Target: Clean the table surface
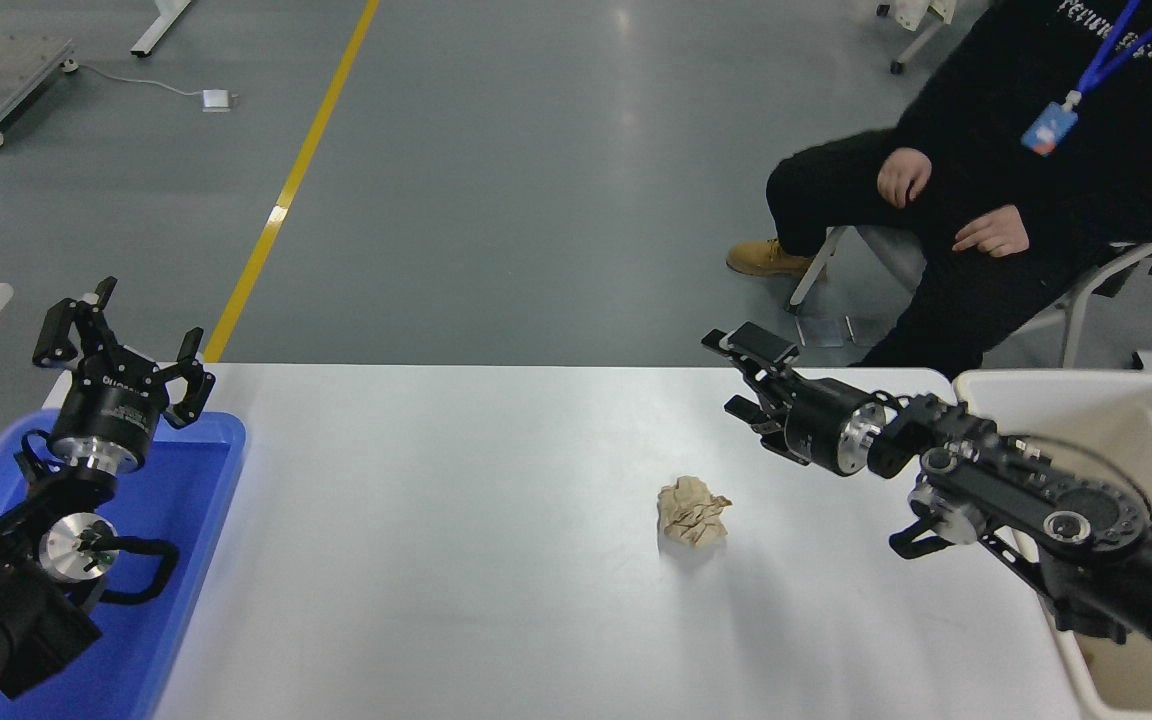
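The white table surface (456,560) fills the lower picture. On it, right of centre, lies a crumpled ball of brown paper (692,511). My right gripper (736,372) hangs open above the table's far edge, up and to the right of the paper ball, its arm stretched in from the right and pointing left. It holds nothing. My left gripper (121,330) is parked open at the far left, above the blue tray.
A blue plastic tray (186,520) sits at the table's left end under the left arm. A cream-white bin (1136,420) stands at the right end. A person in black sits on a chair (1086,290) beyond the far right corner.
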